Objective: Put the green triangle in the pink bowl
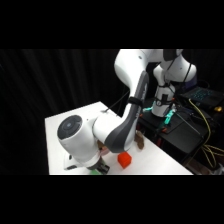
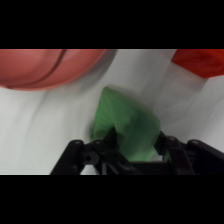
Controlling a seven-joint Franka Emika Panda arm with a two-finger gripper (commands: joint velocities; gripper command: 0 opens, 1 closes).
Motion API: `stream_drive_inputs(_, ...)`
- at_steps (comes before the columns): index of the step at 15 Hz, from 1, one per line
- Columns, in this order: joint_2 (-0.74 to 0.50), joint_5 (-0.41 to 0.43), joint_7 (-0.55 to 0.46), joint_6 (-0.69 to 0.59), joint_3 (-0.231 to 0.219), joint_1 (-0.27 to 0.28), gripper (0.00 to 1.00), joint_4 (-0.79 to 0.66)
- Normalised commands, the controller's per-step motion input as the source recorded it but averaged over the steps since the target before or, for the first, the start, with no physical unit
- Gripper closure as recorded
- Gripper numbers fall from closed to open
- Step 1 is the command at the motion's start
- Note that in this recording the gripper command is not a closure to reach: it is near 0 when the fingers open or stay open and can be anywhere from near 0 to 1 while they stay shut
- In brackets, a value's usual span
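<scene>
I see round pinkish-red bowl [image 2: 47, 67] upper left in wrist view, small light-green flat wedge block [image 2: 125, 125] centre on white tabletop [image 2: 45, 130], red-orange cube [image 2: 200, 61] right. End effector [image 2: 134, 145] straddling wedge — clamped or not, cannot tell. Wedge likely light, stiff, slick — grip flat faces.

In the wrist view the bowl [image 2: 47, 67] and cube [image 2: 200, 61] are cut off by the top edge. The triangle's [image 2: 127, 125] lower end is hidden behind the hand's [image 2: 135, 150] linkage. In the side view the arm hides part of the bowl.
</scene>
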Motion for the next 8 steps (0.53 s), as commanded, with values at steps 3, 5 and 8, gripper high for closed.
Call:
stream_drive_inputs(3, 0.03, -0.126, -0.11, -0.01, -0.025, 0.002, 1.0, 0.12)
stream_drive_inputs(5, -0.13, -0.11, -0.06, -0.04, -0.021, 0.006, 1.0, -0.01)
stream_drive_inputs(8, -0.39, -0.08, -0.03, -0.05, 0.001, -0.006, 1.0, -0.23)
